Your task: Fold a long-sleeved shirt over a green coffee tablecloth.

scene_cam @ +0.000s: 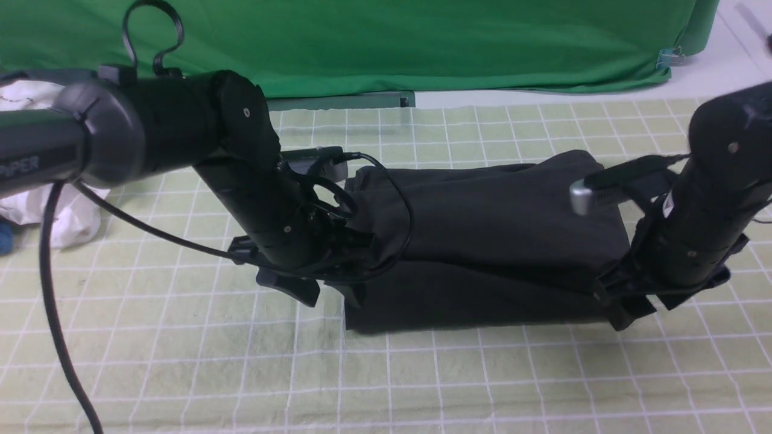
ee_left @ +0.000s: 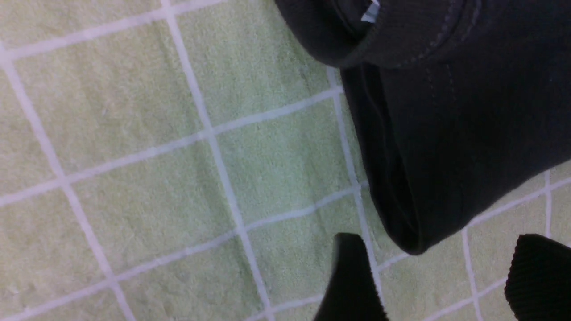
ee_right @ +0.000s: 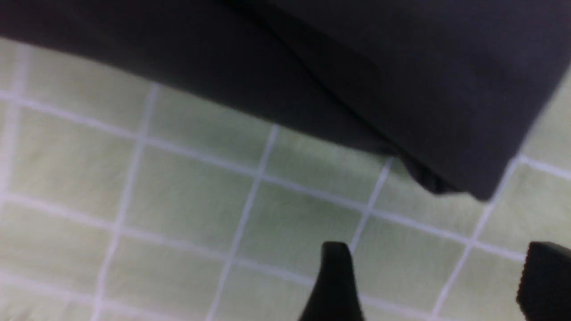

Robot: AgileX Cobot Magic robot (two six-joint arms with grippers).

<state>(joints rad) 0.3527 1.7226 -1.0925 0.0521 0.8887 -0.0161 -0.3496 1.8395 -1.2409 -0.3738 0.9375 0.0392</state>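
Observation:
The long-sleeved shirt (scene_cam: 482, 241) lies as a folded black rectangle on the green coffee tablecloth (scene_cam: 181, 361), a pale cloth with a white grid. My left gripper (scene_cam: 332, 295) hangs open at the shirt's near left corner, with nothing between its fingers. In the left wrist view the folded corner of the shirt (ee_left: 468, 133) ends just short of the open left gripper (ee_left: 444, 249), with bare tablecloth (ee_left: 134, 156) beside it. My right gripper (scene_cam: 648, 307) stands open at the near right corner. The right wrist view shows the shirt's edge (ee_right: 357, 67) apart from the open right gripper (ee_right: 439, 252), over tablecloth (ee_right: 178, 200).
A plain deep-green backdrop (scene_cam: 392, 42) hangs behind the table. A crumpled white garment (scene_cam: 36, 199) lies at the far left, partly behind my left arm. A black cable (scene_cam: 48, 289) trails from that arm down over the near left of the cloth.

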